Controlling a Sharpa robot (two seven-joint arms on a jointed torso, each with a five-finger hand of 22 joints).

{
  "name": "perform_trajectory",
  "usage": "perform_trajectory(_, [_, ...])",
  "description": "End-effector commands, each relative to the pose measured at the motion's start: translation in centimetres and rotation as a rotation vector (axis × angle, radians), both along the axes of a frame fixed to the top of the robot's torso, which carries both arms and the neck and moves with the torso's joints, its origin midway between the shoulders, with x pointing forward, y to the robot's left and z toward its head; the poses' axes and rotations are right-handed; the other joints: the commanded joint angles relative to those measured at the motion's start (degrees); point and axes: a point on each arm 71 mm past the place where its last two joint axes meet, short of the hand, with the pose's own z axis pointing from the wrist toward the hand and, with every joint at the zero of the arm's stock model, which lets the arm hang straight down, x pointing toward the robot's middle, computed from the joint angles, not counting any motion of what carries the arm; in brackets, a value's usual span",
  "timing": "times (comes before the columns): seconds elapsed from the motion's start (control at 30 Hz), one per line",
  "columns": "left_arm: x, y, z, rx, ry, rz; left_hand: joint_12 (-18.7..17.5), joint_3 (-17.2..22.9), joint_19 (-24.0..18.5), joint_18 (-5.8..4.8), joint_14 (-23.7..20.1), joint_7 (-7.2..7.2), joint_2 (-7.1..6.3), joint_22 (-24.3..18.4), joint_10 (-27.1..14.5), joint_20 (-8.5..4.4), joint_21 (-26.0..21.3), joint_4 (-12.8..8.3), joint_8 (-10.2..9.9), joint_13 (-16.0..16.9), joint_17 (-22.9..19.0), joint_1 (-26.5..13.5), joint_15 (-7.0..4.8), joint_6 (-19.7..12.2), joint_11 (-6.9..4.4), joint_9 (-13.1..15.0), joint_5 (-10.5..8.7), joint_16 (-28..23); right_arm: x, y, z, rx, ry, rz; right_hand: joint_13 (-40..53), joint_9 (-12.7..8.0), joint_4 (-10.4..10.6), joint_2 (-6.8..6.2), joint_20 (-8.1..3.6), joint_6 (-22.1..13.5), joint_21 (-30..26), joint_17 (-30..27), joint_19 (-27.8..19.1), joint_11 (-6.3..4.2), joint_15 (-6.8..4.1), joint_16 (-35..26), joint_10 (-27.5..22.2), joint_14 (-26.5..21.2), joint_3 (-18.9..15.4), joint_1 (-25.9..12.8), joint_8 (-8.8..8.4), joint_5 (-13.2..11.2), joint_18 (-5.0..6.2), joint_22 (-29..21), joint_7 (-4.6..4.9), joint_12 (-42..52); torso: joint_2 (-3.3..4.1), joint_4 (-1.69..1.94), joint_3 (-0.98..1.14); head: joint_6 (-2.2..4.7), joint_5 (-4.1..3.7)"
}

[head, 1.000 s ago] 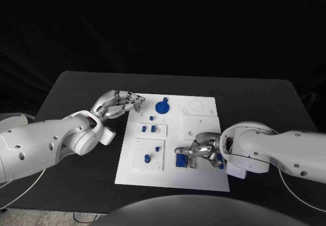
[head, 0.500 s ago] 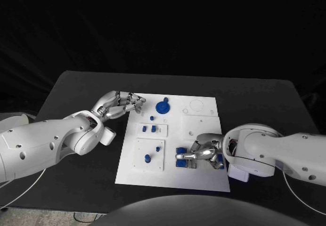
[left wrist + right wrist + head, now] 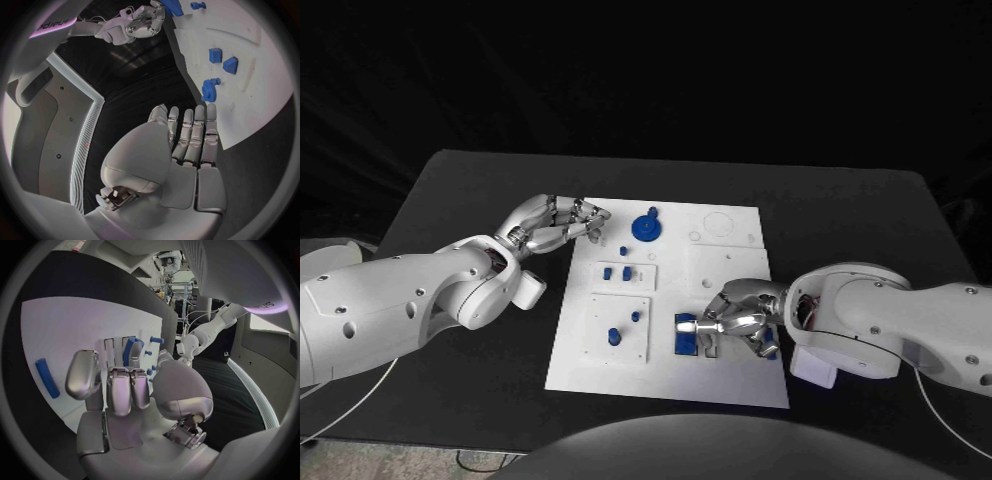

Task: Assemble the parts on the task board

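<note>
Board: white task board [image 3: 733, 385] lying in the middle of the black table [image 3: 473, 180].
Left hand [image 3: 557, 222]: at the board's far left corner, fingers apart and curled, holding nothing.
Right hand [image 3: 740, 318]: over the board's near right part, fingers bent onto a blue block [image 3: 685, 335]; whether it grips the block cannot be told.
Gear [image 3: 645, 227]: blue, on the board just beside the left hand.
Small parts [image 3: 625, 273]: blue, in the board's left panels.

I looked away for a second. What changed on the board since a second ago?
The right hand moved slightly toward the board's far edge, fingers over the blue parts at the near right; whether it grips one is unclear. The left hand stayed at the board's far-left corner, holding nothing. The gear and the other parts stayed put.
</note>
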Motion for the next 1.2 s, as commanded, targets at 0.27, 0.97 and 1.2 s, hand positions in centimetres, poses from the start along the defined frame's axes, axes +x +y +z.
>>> perform_trajectory(0.27, [-0.1,-0.3,-0.3,-0.005,0.025,-0.023,-0.17,0.35,0.53,-0.12,0.25,0.32,-0.06,-0.04,0.01,0.07,-0.25,0.14,-0.30,-0.06,-0.05,0.45,0.05,-0.01,0.26,-0.06,0.20,-0.18,0.0,0.3,0.1,-0.155,-0.215,0.187,15.09,16.34,-2.28,-1.66,-1.09,8.92,-0.72,8.25,-0.13,-1.15,-1.10,-0.10,5.93,4.70,-2.58,7.39,23.26,-0.48,0.74,8.30,-1.17,0.22,0.00,0.04,-0.05,0.00,0.13])
perform_trajectory(0.97, [-0.2,-0.1,-0.6,0.001,0.048,-0.029,-0.18,0.41,0.58,-0.13,0.27,0.38,-0.06,-0.04,0.07,0.07,-0.28,0.16,-0.30,-0.08,-0.09,0.55,0.06,0.00,0.29,-0.05,0.22,-0.16,0.0,0.7,-0.9,-0.212,-0.249,0.227,15.09,20.74,-1.88,2.23,-1.98,15.06,0.29,8.94,0.19,-2.31,-2.07,0.23,5.93,4.83,-1.56,12.01,35.11,17.58,0.54,8.58,-2.53,0.22,-0.01,0.01,-0.02,0.00,0.60])
perform_trajectory(1.2, [-0.2,-0.1,-0.7,0.002,0.057,-0.034,-0.19,0.59,0.63,-0.14,0.30,0.41,0.00,-0.03,0.19,0.06,-0.31,0.12,-0.27,-0.12,-0.14,0.79,0.07,0.05,0.31,-0.03,0.30,-0.13,-0.2,0.9,-1.2,-0.204,-0.223,0.233,15.09,20.62,-2.84,2.80,-2.11,14.61,0.30,8.87,0.16,-2.45,-2.21,0.21,5.93,4.81,0.42,15.15,34.55,21.97,0.53,8.58,-2.68,0.22,0.01,0.05,-0.01,0.00,0.66])
